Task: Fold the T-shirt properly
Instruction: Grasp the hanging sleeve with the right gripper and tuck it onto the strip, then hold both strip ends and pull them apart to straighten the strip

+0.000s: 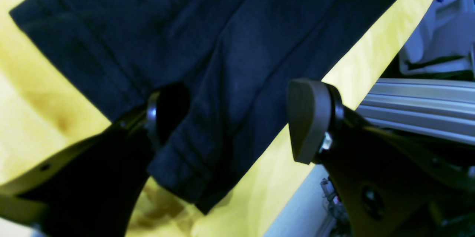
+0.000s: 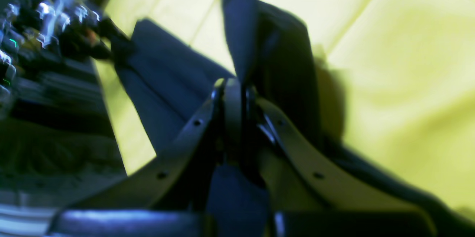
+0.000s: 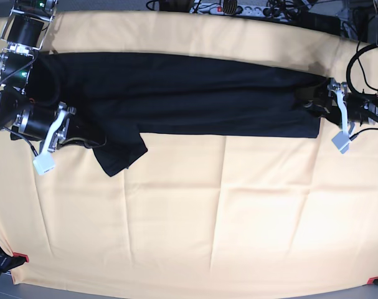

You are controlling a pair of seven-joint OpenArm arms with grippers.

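Note:
The black T-shirt point(image 3: 189, 93) lies stretched in a long band across the far half of the table, with one sleeve point(image 3: 120, 156) hanging toward the front at the left. My right gripper point(image 3: 80, 134) is at the shirt's left end. In the right wrist view, the right gripper point(image 2: 241, 88) is shut on a fold of the T-shirt point(image 2: 167, 77), which is lifted off the cloth. My left gripper point(image 3: 319, 103) is at the shirt's right end. In the left wrist view, the left gripper point(image 1: 237, 118) stands open, its fingers straddling a hemmed edge of the T-shirt point(image 1: 222, 44).
A yellow cloth point(image 3: 207, 218) covers the whole table, held by red clamps point(image 3: 20, 257) at the front corners. A power strip and cables point(image 3: 238, 9) run along the back edge. An aluminium rail point(image 1: 415, 107) shows beyond the table's edge in the left wrist view.

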